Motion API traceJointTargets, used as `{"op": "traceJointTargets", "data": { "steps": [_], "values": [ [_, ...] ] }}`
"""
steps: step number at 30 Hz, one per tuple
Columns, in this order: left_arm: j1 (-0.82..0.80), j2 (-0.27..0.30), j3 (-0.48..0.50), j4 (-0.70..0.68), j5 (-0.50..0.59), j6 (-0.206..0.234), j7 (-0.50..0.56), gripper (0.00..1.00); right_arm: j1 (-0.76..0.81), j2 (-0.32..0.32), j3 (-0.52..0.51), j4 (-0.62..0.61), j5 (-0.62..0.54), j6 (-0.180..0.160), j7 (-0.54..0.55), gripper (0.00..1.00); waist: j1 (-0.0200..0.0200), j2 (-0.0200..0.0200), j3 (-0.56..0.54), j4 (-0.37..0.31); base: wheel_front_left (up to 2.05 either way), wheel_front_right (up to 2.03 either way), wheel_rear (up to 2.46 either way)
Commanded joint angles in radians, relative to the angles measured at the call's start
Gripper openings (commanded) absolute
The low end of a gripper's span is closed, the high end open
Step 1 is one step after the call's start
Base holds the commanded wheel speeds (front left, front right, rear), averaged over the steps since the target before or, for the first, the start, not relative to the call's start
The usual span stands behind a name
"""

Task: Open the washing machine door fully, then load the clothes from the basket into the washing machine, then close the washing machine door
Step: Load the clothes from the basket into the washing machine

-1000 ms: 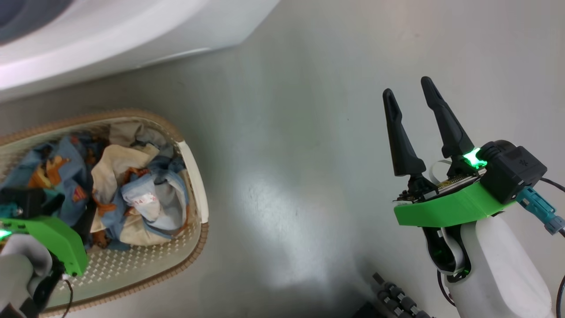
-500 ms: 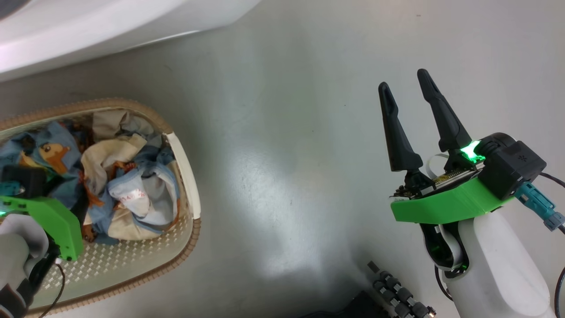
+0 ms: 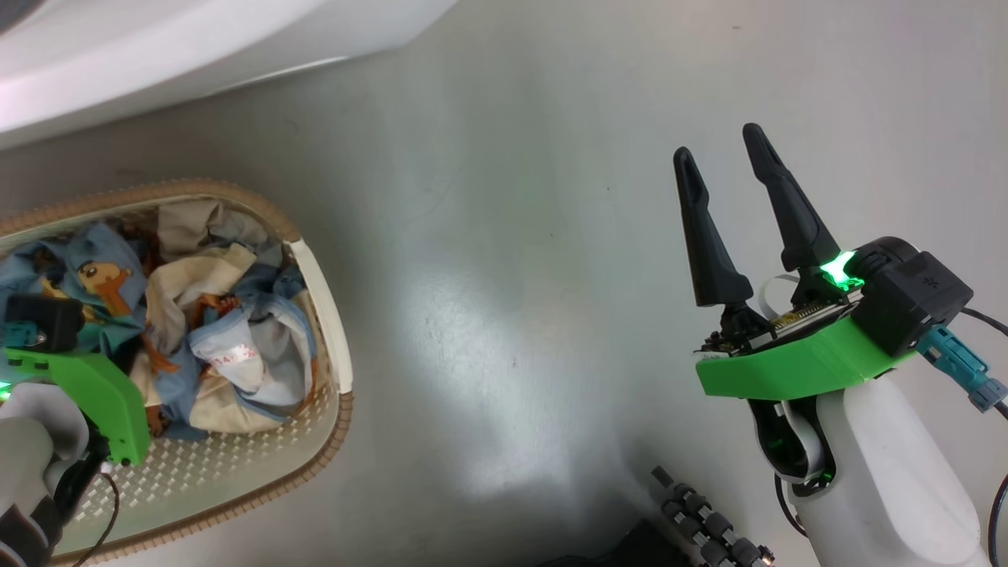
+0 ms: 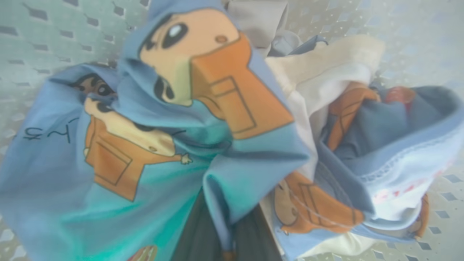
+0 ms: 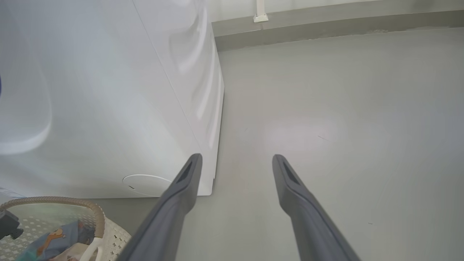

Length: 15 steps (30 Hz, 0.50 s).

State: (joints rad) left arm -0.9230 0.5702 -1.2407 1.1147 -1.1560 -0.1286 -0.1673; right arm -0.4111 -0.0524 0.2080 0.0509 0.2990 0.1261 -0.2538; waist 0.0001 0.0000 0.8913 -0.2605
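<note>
The cream basket (image 3: pixel 236 197) with its brown rim sits on the floor at the lower left, holding the clothes (image 3: pixel 228 346), blue with orange prints plus cream pieces. My left gripper (image 4: pixel 221 232) is down among them, shut on a fold of the blue printed fabric (image 4: pixel 217 108), which bunches up towards the wrist camera; its green wrist mount (image 3: pixel 87 386) hides the fingers in the head view. At the right, my right gripper (image 3: pixel 717 143) hangs open and empty over bare floor. The white washing machine (image 3: pixel 157 47) stands beyond the basket. Its door is out of view.
Grey floor (image 3: pixel 512 276) spreads between the basket and my right arm. A dark roller part of my base (image 3: pixel 701 520) sits at the bottom edge. In the right wrist view, the machine's corner (image 5: pixel 214 145) and a wall skirting (image 5: pixel 326 21) lie ahead.
The head camera has shifted a little. The blue printed fabric around my left gripper has shifted as it pushed down and closed, with a cartoon print now showing. The right gripper stays open.
</note>
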Motion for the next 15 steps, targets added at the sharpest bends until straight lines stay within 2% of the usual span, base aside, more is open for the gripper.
{"op": "traceJointTargets", "data": {
  "steps": [1,15],
  "values": [
    [0.015,0.035,0.012,-0.009,-0.019,-0.002,-0.011,0.00,0.027,0.002,0.018,-0.016,-0.001,0.005,-0.008,1.00,-0.0001,0.0000,-0.011,0.006,0.00,0.00,0.00],
    [0.100,0.052,0.006,-0.113,-0.127,-0.002,-0.083,0.00,0.020,0.002,0.029,0.021,0.024,0.005,-0.008,1.00,-0.0001,0.0000,-0.133,0.019,0.00,0.00,0.00]
  ]
}}
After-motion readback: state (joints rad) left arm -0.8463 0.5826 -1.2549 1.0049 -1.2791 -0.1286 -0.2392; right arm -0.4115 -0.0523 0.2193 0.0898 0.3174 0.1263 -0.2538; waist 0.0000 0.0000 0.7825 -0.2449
